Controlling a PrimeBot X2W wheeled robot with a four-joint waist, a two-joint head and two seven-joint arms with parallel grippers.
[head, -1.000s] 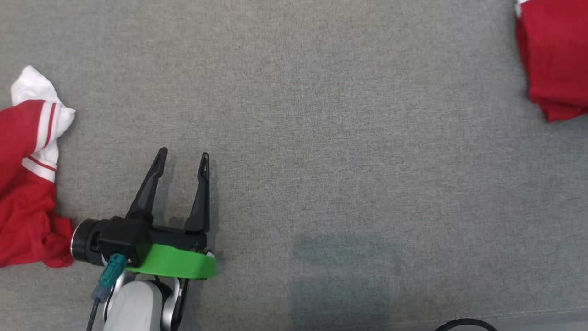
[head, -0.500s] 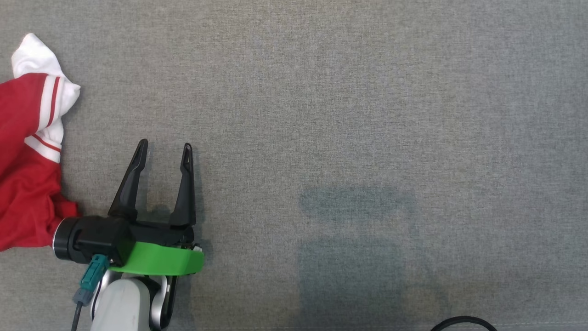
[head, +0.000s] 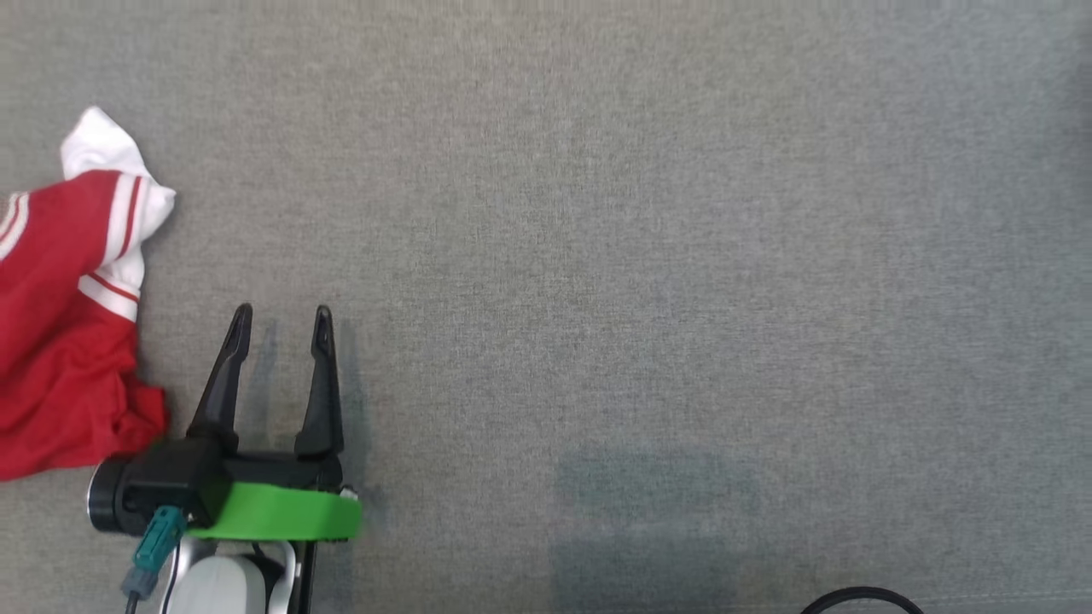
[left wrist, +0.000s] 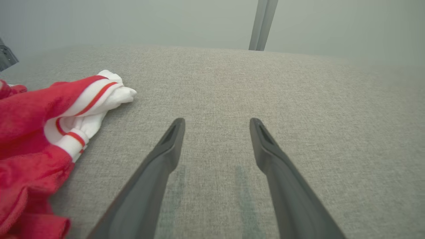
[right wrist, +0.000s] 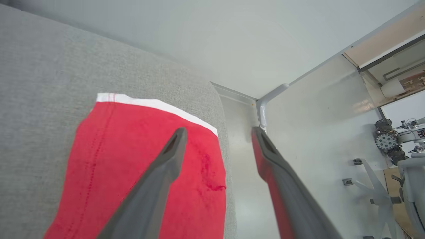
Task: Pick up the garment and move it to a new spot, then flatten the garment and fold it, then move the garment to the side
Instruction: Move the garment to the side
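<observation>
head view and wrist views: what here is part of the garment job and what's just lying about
Job: folded red garment; crumpled red and white garment; left gripper, open; right gripper, open.
Lying about: black cable; chair base; metal post.

Head view: the crumpled garment (head: 60, 341) runs off the left edge. The pale forearm (head: 222, 588) behind the left claw (head: 281, 313) and a dark cable loop (head: 862, 592) are cut by the bottom edge.

Right wrist view: the right claw (right wrist: 218, 131) covers part of the folded garment (right wrist: 109, 149), which continues past the bottom edge.
</observation>
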